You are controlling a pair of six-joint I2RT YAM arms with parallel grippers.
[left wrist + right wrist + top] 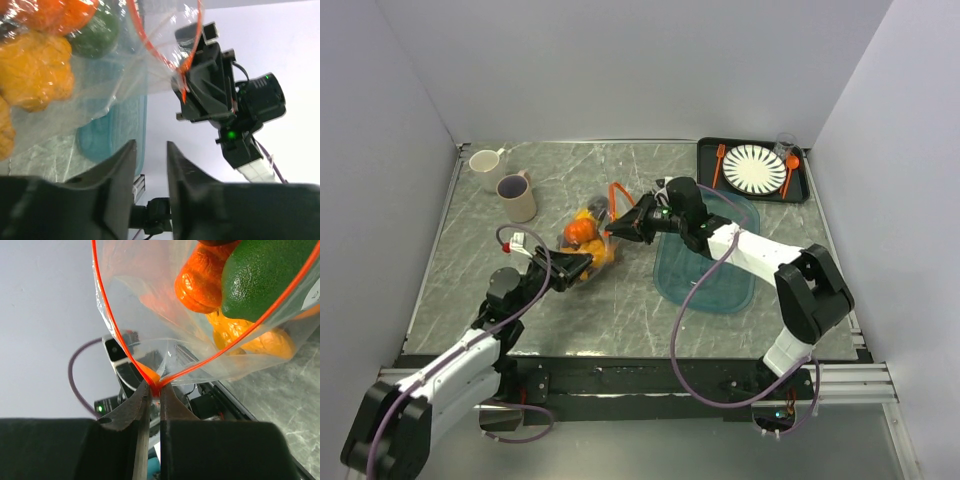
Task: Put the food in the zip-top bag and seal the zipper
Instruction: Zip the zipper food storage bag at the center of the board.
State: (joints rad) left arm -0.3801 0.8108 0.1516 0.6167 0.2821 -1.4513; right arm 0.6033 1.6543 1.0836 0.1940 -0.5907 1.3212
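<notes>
The zip-top bag (600, 222) lies mid-table, clear plastic with the food (582, 233) inside. In the wrist views the food shows as yellow (35, 70), green (265, 275) and orange (200, 285) pieces behind the plastic. My right gripper (620, 226) (155, 387) is shut on one end of the orange-red zipper (195, 366), where the two strips meet; from there the mouth gapes wide. At the bag's near left side, my left gripper (577, 267) (151, 147) is open, a clear gap between its fingers and nothing in them. The bag hangs above and left of it in the left wrist view.
A translucent teal tray (705, 265) lies right of the bag, under the right arm. Two mugs (487, 165) (517, 197) stand at the back left. A black tray (706, 150) at the back right holds a striped plate, an orange fork, a spoon and a glass.
</notes>
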